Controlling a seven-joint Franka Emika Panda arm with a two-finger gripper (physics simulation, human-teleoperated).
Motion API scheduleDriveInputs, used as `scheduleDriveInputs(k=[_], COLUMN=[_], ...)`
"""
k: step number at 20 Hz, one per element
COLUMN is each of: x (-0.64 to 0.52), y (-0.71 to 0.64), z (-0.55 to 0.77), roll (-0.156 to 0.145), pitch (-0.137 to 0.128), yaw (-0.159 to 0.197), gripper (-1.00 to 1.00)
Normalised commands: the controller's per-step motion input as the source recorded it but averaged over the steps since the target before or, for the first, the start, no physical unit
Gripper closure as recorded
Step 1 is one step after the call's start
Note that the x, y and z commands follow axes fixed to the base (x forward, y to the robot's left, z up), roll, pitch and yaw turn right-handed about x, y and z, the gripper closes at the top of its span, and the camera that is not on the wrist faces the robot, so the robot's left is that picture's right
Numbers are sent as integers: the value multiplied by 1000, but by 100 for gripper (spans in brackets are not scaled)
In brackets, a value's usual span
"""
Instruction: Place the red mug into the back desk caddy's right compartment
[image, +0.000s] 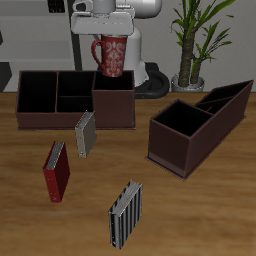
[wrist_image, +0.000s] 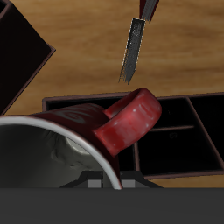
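I have the red mug (image: 110, 55) off the table and clenched in my gripper (image: 108, 38), so the pick-up is done; what is left is the lowering and the release. In the exterior view the mug hangs upright in the air just above the right compartment (image: 113, 100), the taller square end section of the back desk caddy (image: 60, 95), and its base looks to clear that section's rim, so I judge nothing has gone in yet. The mug seems roughly centred over the opening, though from this angle I cannot tell how far forward or back it sits over it. My arm reaches out from behind the caddy with the wrist pointing straight down. In the wrist view the mug's white inside and its red handle (wrist_image: 131, 118) fill the near field, and I am gripping at the rim, with my fingertips showing at the bottom of the view. Beneath the handle I see the caddy's black-lined sections (wrist_image: 171, 131). Beyond the caddy, toward the table's front edge, a grey book (wrist_image: 133, 48) stands on the wood, clear of my path. The fit looks about mug-wide, so I judge the handle could catch a wall unless I descend squarely.
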Motion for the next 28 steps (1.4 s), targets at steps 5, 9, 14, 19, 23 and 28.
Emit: scheduleDriveInputs(k=[5,9,14,19,23,28], x=[-14,-4,21,45,87,2], y=[-76,-56,59,-5,13,53], z=[-266,-196,-228,-276,-349,-167], roll=[-20,-18,1,-16,-2,10], pitch=[38,29,32,47,69,36], yaw=[4,0,14,45,52,20], gripper=[100,100,100,100,100,100])
